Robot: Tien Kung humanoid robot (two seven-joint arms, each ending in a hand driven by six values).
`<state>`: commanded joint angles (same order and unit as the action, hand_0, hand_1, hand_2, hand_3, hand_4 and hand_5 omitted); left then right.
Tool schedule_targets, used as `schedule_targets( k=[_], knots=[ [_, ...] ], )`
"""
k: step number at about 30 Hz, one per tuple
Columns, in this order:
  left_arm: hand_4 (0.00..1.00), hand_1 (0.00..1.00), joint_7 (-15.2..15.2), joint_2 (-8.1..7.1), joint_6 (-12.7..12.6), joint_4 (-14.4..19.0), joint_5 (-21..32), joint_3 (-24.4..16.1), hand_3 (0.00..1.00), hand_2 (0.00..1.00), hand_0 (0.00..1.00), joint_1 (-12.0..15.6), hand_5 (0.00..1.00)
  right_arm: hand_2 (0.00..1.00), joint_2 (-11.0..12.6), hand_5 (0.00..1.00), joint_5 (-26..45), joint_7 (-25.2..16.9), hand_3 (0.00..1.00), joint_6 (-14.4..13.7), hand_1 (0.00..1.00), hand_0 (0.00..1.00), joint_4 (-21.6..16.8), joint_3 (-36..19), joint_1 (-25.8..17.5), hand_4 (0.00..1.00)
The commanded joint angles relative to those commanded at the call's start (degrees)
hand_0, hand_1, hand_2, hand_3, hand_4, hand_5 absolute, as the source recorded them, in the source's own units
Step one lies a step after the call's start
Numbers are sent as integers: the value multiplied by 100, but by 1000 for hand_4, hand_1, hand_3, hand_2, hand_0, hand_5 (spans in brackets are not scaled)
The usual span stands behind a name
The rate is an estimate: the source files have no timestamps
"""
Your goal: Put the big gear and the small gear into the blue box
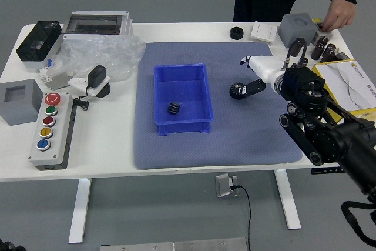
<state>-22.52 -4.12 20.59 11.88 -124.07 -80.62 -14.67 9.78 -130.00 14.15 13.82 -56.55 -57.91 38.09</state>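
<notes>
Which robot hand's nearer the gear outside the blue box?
Right. The right hand is at the gear, on its right side; the left arm barely shows, at the bottom-left corner.

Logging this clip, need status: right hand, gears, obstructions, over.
Right hand open, reaching to dark gear on mat; no grip evident. Ridged dark piece, likely other gear, inside blue box. Nothing seen blocking path to box.
</notes>
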Motion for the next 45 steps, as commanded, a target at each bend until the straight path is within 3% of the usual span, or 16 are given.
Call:
schedule_targets(
  k=[10, 21, 45],
  knots=[
    [771, 840, -5, 6, 20, 8, -89, -43, 887, 842, 872, 21, 757, 784, -270, 348, 0, -15, 858, 47, 693, 715, 508, 93, 161, 812],
    [770, 840, -4, 24, 28, 11, -133, -59, 887, 842, 871, 21, 754, 781, -398, 334, 0, -43, 854, 69, 691, 714, 891, 91, 276, 804],
    [767, 840, -9, 61, 53, 19, -157, -43, 886, 841, 870, -15, 747, 774, -690, 326, 0, -52, 844, 92, 687, 709, 1474, -15, 525, 795]
  ],
)
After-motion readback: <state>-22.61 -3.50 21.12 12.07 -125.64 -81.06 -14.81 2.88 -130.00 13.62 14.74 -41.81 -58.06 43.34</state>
